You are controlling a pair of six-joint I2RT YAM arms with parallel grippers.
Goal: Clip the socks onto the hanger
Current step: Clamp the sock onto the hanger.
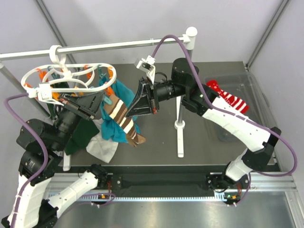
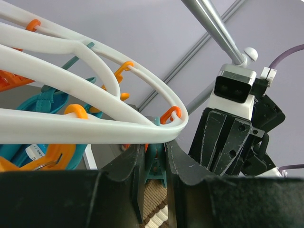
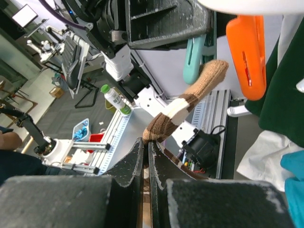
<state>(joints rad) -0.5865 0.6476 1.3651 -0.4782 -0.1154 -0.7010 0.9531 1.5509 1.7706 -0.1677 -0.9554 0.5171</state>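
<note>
We observe the left pincer (image 2: 155,153) closed on a teal clothespin (image 2: 155,167) under the hanger (image 2: 95,128); at its 3 o'clock, the right pincer (image 3: 147,154) clamps a brown sock (image 3: 183,107).

The white plastic oval ring-shaped drying hanger (image 2: 85,124) hangs by its top hook from the left part of the long white horizontal rail (image 1: 118,44), sitting tilted, with orange and teal clothespins (image 3: 245,52) dangling from its rim. A brown knit sock with cream stripes (image 1: 122,117) hangs slanting below the rail's middle, its top up at a teal clothespin (image 2: 156,164); whether it is clipped cannot be told. The red socks with white stripes (image 1: 231,99) lie in the clear plastic bin, out beyond the rail's right end.
</note>
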